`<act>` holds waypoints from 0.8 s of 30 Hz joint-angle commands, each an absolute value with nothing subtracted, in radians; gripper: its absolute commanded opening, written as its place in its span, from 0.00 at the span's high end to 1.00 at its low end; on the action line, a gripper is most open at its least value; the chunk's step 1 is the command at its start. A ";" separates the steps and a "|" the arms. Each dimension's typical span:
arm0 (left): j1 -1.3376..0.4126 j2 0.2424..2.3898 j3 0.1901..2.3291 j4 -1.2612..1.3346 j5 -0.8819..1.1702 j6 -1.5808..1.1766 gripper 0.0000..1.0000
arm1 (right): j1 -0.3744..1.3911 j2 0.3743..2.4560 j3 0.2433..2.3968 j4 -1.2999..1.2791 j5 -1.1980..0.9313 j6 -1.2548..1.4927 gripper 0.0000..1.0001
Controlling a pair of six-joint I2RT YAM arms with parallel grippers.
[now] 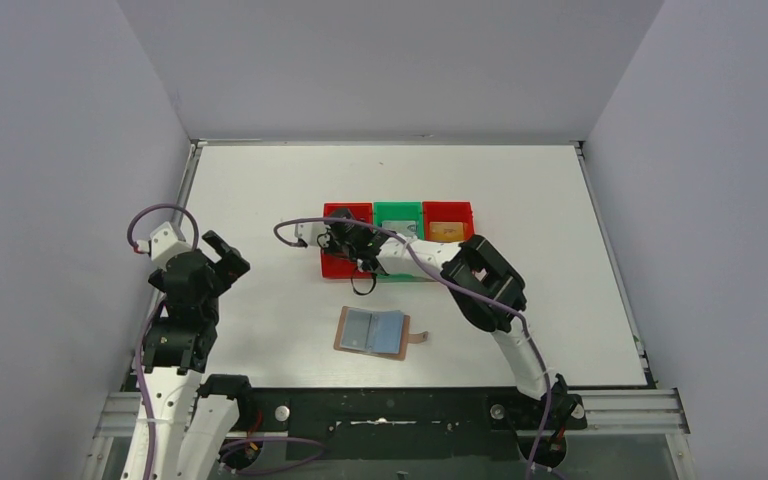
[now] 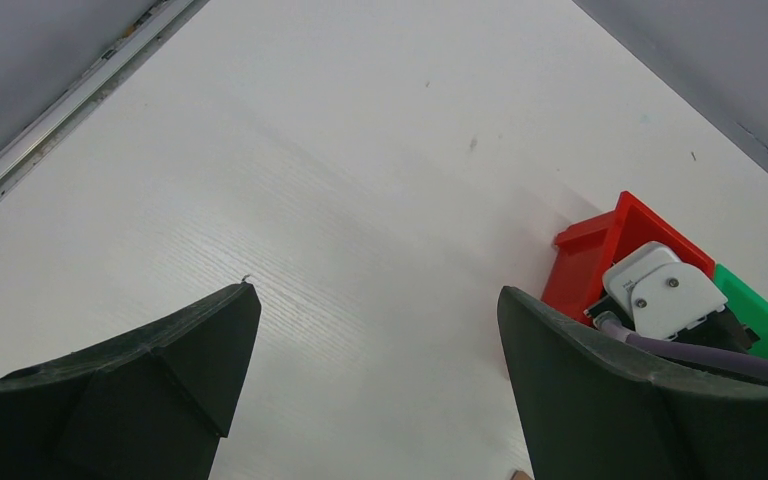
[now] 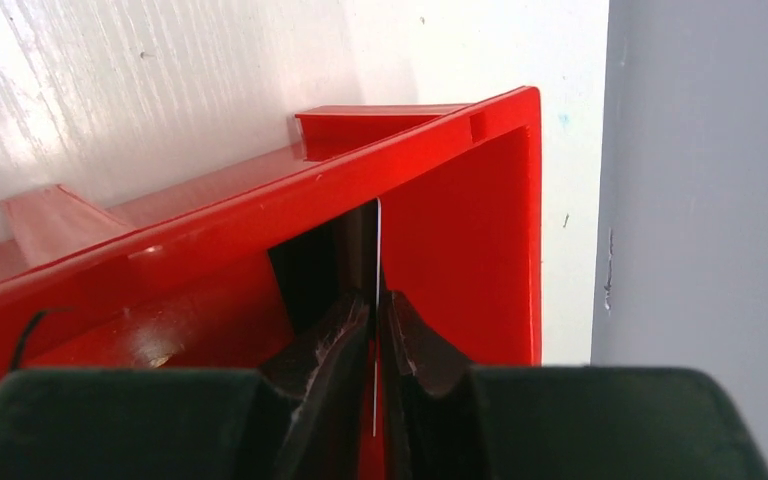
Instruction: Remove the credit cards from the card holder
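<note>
The card holder [image 1: 372,331] lies open on the table, tan with pale blue inner pockets and its strap tab [image 1: 421,338] to the right. My right gripper [image 1: 347,242] reaches down into the left red bin [image 1: 348,208]. In the right wrist view its fingertips [image 3: 375,296] pinch a thin dark credit card [image 3: 358,248] that stands on edge inside the red bin [image 3: 460,250]. A gold-orange credit card [image 1: 445,230] lies in the right red bin [image 1: 447,207]. My left gripper [image 1: 224,252] [image 2: 377,290] hovers open at the left, with nothing between its fingers.
A green bin [image 1: 398,208] sits between the two red ones. In the left wrist view the red bin [image 2: 585,262] and green bin [image 2: 760,312] show at the right, behind the right arm's white wrist. Grey walls enclose the white table.
</note>
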State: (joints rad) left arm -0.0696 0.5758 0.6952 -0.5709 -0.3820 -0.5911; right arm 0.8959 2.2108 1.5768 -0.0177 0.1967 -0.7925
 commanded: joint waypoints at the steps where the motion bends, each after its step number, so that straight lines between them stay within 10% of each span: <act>1: -0.061 0.564 0.709 -0.555 -0.405 -0.594 0.09 | 0.884 2.216 1.627 0.035 0.189 -0.815 0.88; 24: -0.061 0.566 0.702 -0.543 -0.374 -0.577 0.09 | 0.862 2.245 1.576 0.020 0.152 -0.941 0.75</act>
